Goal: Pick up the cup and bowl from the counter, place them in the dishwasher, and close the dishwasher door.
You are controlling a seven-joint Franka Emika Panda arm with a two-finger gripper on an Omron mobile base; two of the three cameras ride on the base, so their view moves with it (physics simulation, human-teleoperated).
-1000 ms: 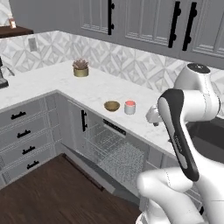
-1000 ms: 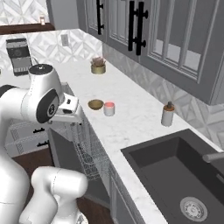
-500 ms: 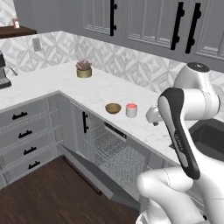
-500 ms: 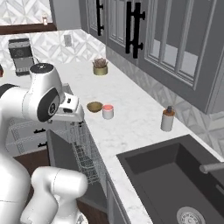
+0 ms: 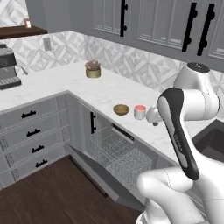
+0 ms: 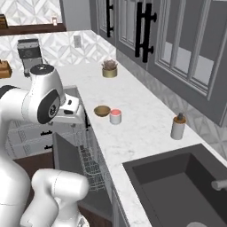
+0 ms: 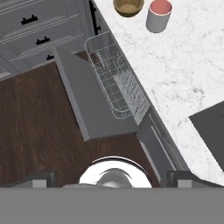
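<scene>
Cup (image 5: 140,112): short, white outside w/ salmon-red inside, upright on counter (image 5: 100,91) near front edge. Bowl (image 5: 121,109): shallow, golden-brown, upright, just beside cup at its 9 o'clock in left base view; prob. not touching. Dishwasher (image 5: 114,151) below them, door (image 7: 89,100) dropped open, grey wire rack (image 7: 114,83) pulled out, looks empty.

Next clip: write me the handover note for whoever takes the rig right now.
Pincer: empty, high above the floor beside the open dishwasher; it is open.
Cup and bowl: side by side on the counter, untouched.
Dishwasher door: dropped open, racks empty.
Done: nothing loaded.
Left: load the cup and bowl, then close the door.
</scene>
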